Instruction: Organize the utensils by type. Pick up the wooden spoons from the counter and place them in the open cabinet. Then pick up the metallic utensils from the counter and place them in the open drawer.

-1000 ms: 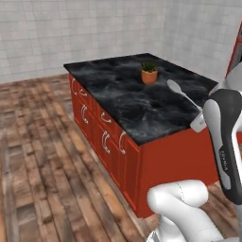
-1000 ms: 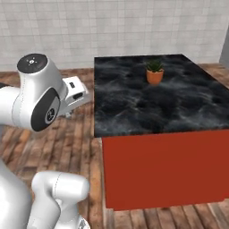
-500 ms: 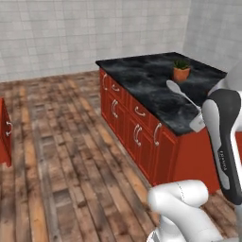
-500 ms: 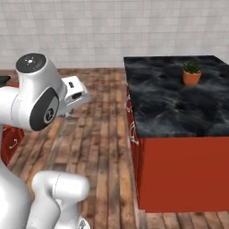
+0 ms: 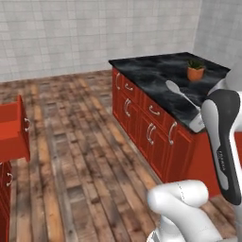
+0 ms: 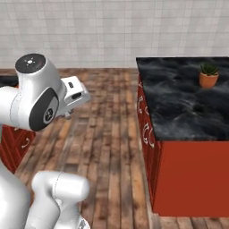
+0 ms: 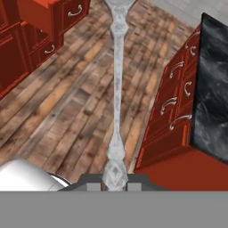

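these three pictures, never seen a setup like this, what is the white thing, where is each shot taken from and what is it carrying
The white thing is a robot arm on a driving base, in a simulated kitchen. Two pictures come from cameras on the base, behind the arm to its left and right. The third comes from a camera on the hand, looking along the gripper.

The gripper is shut on the handle of a shiny metal spoon, which sticks out ahead of it over the wooden floor. The left base view shows the same spoon raised in front of the arm.

To the right stands a black marble counter on red cabinet fronts, with a small potted plant on it. At the left, a red drawer stands open.
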Robot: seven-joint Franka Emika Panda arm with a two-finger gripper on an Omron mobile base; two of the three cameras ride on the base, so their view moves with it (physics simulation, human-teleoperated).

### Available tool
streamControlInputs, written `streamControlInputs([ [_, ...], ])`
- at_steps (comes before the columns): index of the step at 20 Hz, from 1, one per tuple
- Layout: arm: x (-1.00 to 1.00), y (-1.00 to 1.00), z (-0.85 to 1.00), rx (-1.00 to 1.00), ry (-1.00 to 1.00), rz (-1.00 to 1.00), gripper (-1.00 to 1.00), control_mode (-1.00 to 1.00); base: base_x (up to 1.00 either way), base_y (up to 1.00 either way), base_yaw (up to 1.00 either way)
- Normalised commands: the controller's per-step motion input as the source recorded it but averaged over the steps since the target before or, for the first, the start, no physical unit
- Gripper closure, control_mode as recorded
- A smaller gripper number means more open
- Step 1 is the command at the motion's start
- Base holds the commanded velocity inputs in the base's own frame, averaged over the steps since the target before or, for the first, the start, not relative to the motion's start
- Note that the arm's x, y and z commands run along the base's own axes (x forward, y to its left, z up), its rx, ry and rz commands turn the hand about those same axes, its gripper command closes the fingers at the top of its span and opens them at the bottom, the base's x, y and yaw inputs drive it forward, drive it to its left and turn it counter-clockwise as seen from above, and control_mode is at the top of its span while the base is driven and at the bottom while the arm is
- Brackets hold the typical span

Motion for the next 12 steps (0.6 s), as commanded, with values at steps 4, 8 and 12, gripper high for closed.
streamControlInputs([
  [4, 0.0, 0.0, 0.0, 0.0, 0.0, 0.0, 1.0, 1.0, 0.26, 0.56, 0.08],
  [8, 0.0, 0.0, 0.0, 0.0, 0.0, 0.0, 1.0, 1.0, 0.53, 0.63, 0.05],
  [12, 0.0, 0.0, 0.0, 0.0, 0.0, 0.0, 1.0, 1.0, 0.69, 0.59, 0.04],
])
